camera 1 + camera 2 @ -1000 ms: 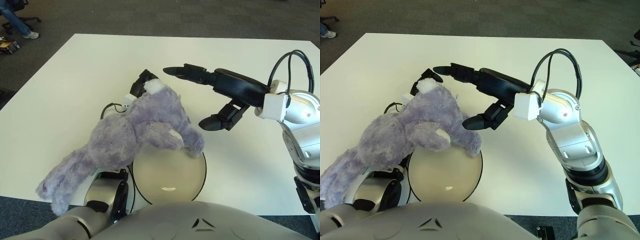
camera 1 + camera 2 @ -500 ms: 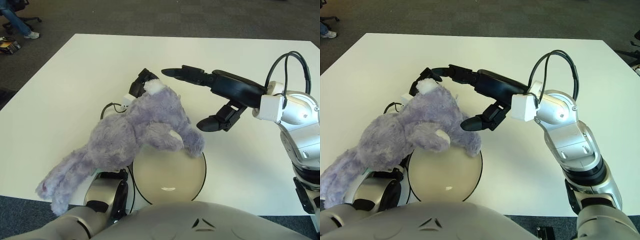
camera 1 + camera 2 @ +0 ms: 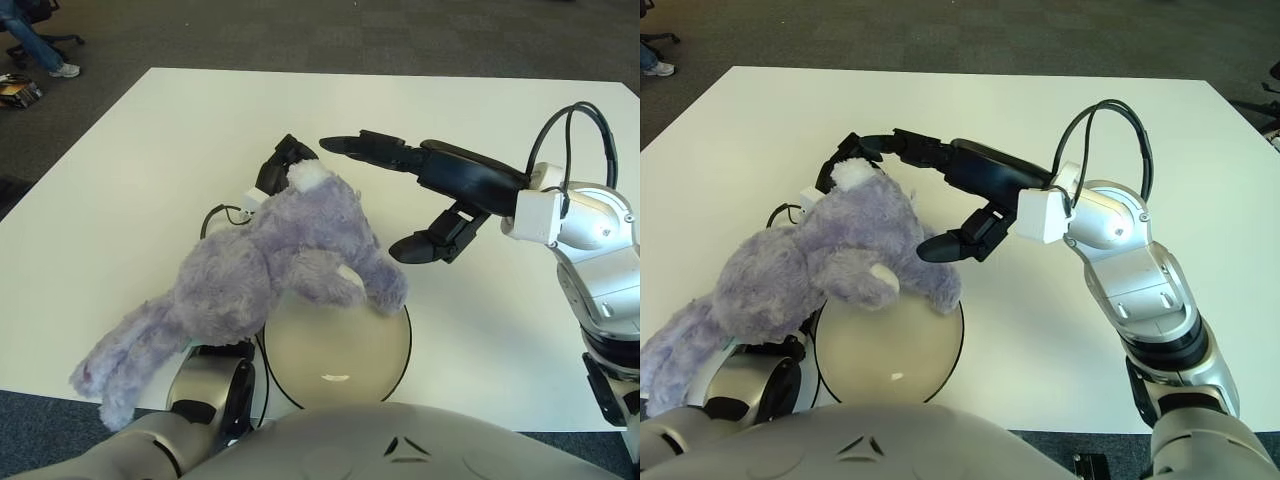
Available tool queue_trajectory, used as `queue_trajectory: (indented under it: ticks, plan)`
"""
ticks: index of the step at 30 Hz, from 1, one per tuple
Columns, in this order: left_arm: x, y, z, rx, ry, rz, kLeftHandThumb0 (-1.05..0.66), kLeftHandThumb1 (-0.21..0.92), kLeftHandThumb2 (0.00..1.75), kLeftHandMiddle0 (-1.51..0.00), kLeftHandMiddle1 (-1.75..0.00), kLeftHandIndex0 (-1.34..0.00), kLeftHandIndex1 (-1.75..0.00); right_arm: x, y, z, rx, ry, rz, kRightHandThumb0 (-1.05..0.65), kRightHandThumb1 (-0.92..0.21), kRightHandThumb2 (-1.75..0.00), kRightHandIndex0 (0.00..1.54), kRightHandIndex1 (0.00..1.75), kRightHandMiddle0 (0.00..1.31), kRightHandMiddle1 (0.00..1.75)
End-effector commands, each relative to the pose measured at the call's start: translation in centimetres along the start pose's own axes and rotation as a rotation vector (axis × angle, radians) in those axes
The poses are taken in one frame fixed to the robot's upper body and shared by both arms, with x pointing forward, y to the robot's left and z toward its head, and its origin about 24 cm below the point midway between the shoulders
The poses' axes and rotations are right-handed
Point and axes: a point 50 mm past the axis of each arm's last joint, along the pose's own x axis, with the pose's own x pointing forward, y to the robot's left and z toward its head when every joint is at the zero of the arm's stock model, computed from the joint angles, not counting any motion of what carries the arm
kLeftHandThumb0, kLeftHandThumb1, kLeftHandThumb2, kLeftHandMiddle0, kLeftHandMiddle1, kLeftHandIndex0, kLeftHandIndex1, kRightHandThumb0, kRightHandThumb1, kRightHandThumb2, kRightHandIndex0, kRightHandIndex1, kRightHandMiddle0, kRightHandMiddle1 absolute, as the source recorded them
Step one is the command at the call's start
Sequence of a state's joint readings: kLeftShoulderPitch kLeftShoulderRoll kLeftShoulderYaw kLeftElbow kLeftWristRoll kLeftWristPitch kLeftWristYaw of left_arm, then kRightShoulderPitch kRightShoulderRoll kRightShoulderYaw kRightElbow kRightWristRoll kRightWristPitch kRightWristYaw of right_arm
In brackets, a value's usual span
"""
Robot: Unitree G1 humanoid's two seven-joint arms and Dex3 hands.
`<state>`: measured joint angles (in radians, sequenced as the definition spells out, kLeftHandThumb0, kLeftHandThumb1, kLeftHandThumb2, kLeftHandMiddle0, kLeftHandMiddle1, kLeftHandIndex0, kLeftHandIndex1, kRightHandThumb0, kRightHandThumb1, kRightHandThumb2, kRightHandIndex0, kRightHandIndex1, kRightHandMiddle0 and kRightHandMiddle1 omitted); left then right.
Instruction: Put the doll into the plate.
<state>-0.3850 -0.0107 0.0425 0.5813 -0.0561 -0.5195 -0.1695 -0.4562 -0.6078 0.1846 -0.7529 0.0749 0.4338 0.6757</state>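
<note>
1. Doll: fluffy lilac-grey plush animal with a white tuft (image 3: 262, 282), sprawled diagonally across the near-left part of the table. Its body and one limb overlap the far rim of the plate; its long legs trail toward the near-left table edge and hang past it.
2. Plate: round cream-coloured dish with a dark rim (image 3: 345, 352), flat on the table just in front of the robot's torso. Most of its surface is bare; the upper part is covered by the doll.
3. Left hand (image 3: 283, 163): black fingers show behind the doll's white tuft, the rest hidden under the plush. Whether they grip the doll cannot be told.
4. Right hand (image 3: 385, 195): black, three-fingered, above the table just right of the doll's upper end. Fingers are spread wide, one long finger reaching over toward the tuft, a lower one pointing at the doll's flank; nothing is held.
5. White rectangular table (image 3: 170, 130): far half and right side hold nothing else.
6. Surroundings: grey carpet (image 3: 300, 30) beyond the table; a seated person's leg and shoe (image 3: 45, 55) at the far-left corner.
</note>
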Motion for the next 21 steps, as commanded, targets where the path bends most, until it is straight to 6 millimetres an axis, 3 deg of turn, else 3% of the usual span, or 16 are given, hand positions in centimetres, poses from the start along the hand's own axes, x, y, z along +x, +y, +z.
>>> queue_trajectory:
  ticks: [1, 2, 5, 9, 11, 12, 13, 15, 19, 21]
  plan:
    - [-2.8, 0.9, -2.6, -0.012, 0.108, 0.036, -0.01, 0.32, 1.32, -0.5, -1.75, -0.48, -1.75, -9.7, -2.9, -15.7, 0.567, 0.484, -0.924, -0.61, -0.78, -0.81, 0.22, 0.14, 0.0, 0.34]
    - [-2.8, 1.0, -2.6, -0.011, 0.108, 0.037, -0.01, 0.32, 1.32, -0.5, -1.75, -0.48, -1.75, -11.2, -2.0, -17.2, 0.622, 0.547, -1.027, -0.69, -0.83, -0.78, 0.24, 0.24, 0.0, 0.42]
    - [-2.8, 1.1, -2.5, -0.009, 0.106, 0.037, -0.01, 0.33, 1.32, -0.49, -1.75, -0.48, -1.75, -10.2, -2.5, -15.8, 0.476, 0.534, -1.035, -0.77, -0.89, -0.75, 0.23, 0.41, 0.0, 0.48]
    - [-2.8, 1.2, -2.5, -0.008, 0.105, 0.037, -0.01, 0.33, 1.31, -0.49, -1.75, -0.48, -1.75, -10.0, -2.7, -15.8, 0.126, 0.624, -1.015, -0.81, -0.91, -0.72, 0.23, 0.58, 0.0, 0.52]
    - [-2.8, 1.3, -2.5, -0.01, 0.104, 0.037, -0.01, 0.33, 1.31, -0.49, -1.75, -0.48, -1.75, -8.6, -1.4, -16.0, -0.069, 0.681, -1.015, -0.83, -0.92, -0.71, 0.23, 0.63, 0.0, 0.57]
    - [-2.7, 1.4, -2.5, -0.011, 0.105, 0.038, -0.01, 0.33, 1.31, -0.49, -1.75, -0.48, -1.75, -7.9, -0.7, -16.1, -0.139, 0.692, -1.014, -0.84, -0.92, -0.69, 0.2, 0.84, 0.0, 0.63]
    - [-2.7, 1.4, -2.5, -0.012, 0.105, 0.039, -0.01, 0.33, 1.31, -0.49, -1.75, -0.48, -1.75, -7.6, -0.2, -16.2, -0.193, 0.705, -1.009, -0.85, -0.92, -0.69, 0.19, 0.93, 0.0, 0.65]
    - [-2.7, 1.6, -2.5, -0.013, 0.107, 0.04, -0.01, 0.33, 1.31, -0.49, -1.75, -0.48, -1.75, -7.6, 0.0, -16.6, -0.23, 0.724, -1.002, -0.87, -0.92, -0.67, 0.2, 1.2, 0.0, 0.73]
    - [-2.7, 1.8, -2.5, -0.01, 0.106, 0.043, -0.01, 0.33, 1.31, -0.49, -1.75, -0.48, -1.75, -7.2, -0.1, -17.2, -0.284, 0.753, -0.994, -0.89, -0.92, -0.66, 0.17, 1.35, 0.0, 0.83]
    - [-2.7, 1.9, -2.5, -0.004, 0.106, 0.044, -0.01, 0.33, 1.31, -0.49, -1.75, -0.48, -1.75, -7.0, -0.1, -17.7, -0.306, 0.763, -0.994, -0.88, -0.92, -0.66, 0.15, 1.54, 0.0, 0.88]
